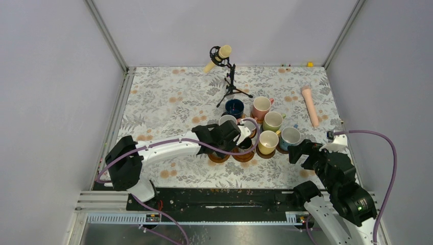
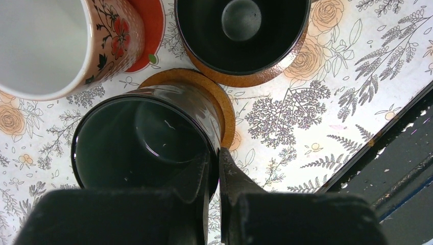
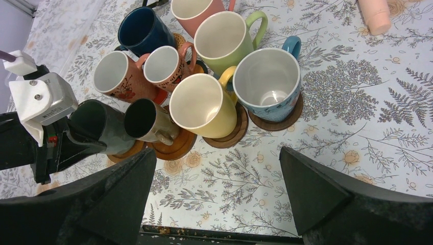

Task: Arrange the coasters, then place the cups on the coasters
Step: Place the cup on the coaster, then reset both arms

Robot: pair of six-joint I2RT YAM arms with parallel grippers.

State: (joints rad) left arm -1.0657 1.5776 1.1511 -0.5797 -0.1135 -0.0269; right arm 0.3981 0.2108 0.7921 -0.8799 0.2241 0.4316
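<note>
Dark-green mug (image 2: 138,148) sits on or just over cork coaster (image 2: 224,102), front-left of the other mugs (image 3: 204,104), left fingers (image 2: 232,176) clamped on its rim. Right fingers (image 3: 327,199) apart, idle. Likely last placement; next: seat it flat, release, lift straight up

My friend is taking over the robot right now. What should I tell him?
Left gripper: shut on the rim of the dark mug, which is over a brown coaster.
Right gripper: open, holding nothing.
Done: the yellow mug, light blue mug and black mug sit on coasters, bunched together.
Coasters under the navy mug and its neighbours are mostly hidden.
Left to do: let go of the dark mug, then check those far ones.
</note>
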